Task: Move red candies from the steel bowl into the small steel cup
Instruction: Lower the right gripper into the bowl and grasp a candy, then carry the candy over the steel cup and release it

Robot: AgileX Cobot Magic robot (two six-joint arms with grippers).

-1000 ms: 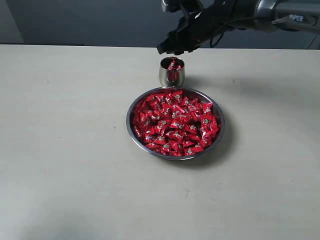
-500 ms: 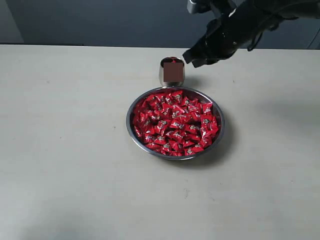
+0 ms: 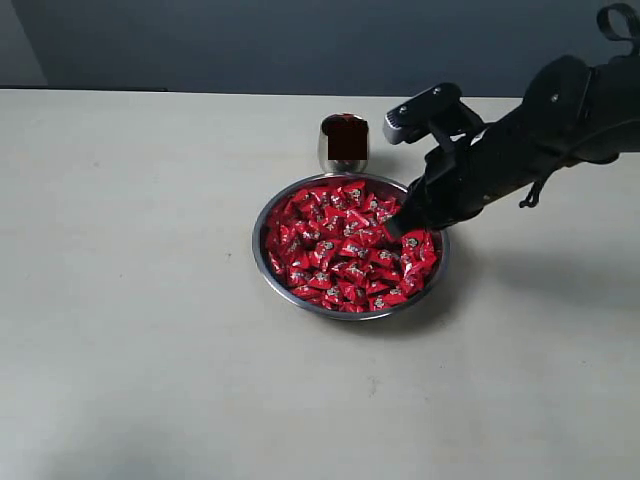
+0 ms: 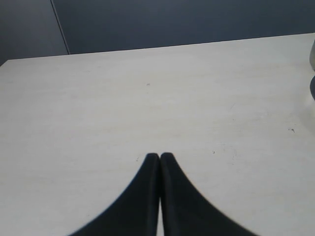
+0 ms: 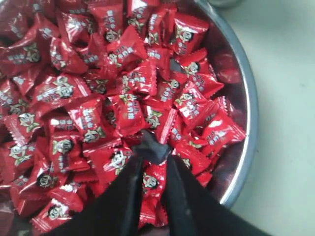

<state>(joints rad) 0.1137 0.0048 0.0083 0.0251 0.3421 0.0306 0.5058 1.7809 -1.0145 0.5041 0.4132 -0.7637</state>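
1. Steel bowl (image 3: 350, 315) on the table (image 3: 130, 300), heaped with red candies (image 3: 335, 250).
2. Small steel cup (image 3: 344, 150) – just beyond the bowl's far rim, red showing inside.
3. Right gripper (image 3: 393, 230) dips into the bowl's right side. Its fingers (image 5: 129, 196) are drawn close, tips among the candies – can't tell if one's pinched.
4. Left gripper (image 4: 160, 158): fingers pressed together, nothing held, over the table.

Mid-table sits a wide shallow steel bowl (image 3: 257, 250) heaped with small red-wrapped candies (image 3: 335, 255), a small shiny steel cup (image 3: 343, 150) just behind its rim. The black right gripper (image 3: 392, 231) blocks the bowl's right side; the pale tabletop (image 3: 130, 300) to the left and in front lies open.
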